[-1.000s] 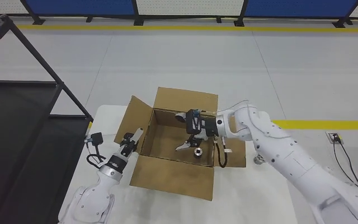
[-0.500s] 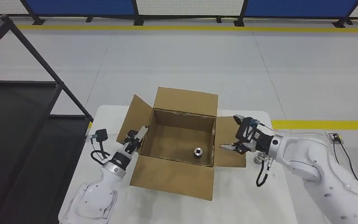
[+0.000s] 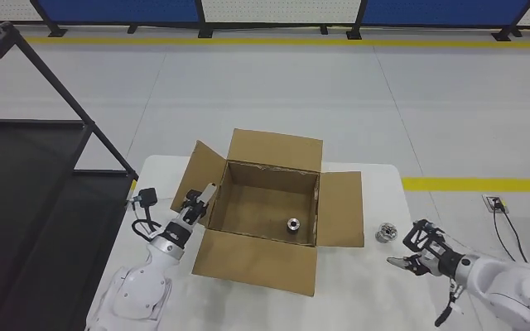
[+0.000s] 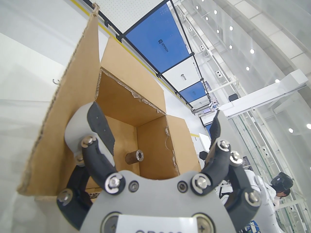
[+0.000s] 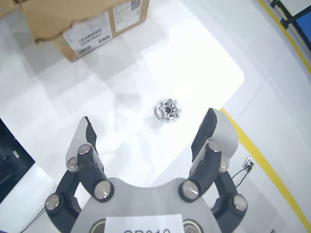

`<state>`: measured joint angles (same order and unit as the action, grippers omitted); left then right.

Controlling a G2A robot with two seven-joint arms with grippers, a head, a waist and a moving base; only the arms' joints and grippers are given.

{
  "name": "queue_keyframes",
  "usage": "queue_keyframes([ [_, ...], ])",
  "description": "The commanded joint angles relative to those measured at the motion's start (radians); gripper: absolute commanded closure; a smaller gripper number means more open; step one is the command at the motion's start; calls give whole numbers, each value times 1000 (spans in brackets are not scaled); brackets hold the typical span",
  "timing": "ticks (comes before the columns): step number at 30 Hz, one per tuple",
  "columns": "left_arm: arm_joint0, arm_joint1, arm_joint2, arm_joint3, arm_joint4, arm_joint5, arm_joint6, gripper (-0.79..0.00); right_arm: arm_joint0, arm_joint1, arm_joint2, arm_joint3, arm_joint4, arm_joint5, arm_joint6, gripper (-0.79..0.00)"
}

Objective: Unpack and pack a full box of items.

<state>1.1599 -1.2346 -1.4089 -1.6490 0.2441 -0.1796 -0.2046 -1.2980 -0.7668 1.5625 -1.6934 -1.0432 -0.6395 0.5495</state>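
Right gripper [image 5: 149,122], jaws spread wide and empty, hangs above the table [image 5: 73,98] just short of a metal hub [image 5: 167,110] that lies beside the open box [image 3: 273,153]. A second metal part [image 3: 292,223] sits on the box floor. Left gripper [image 4: 156,112], also wide open, waits at the box's left wall. Nudged by a finger, the round hub could roll off the nearby table edge. A second ago the right arm reached inside the box; it has since pulled out empty.
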Motion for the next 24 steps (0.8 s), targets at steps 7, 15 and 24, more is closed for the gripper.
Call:
queue_keyframes([
  [7, 6, 0, -13, -4, 2, 6, 4, -785, 234, -37, -195, 287, -7, 15, -50, -785],
  [15, 15, 1, -26, -9, -3, 10, 11, -785, 423, -82, -348, 489, -18, 20, -38, -785],
  [24, 15, 0, -26, -10, 2, 16, 9, -785, 540, -122, -446, 665, -4, 7, -36, -536],
])
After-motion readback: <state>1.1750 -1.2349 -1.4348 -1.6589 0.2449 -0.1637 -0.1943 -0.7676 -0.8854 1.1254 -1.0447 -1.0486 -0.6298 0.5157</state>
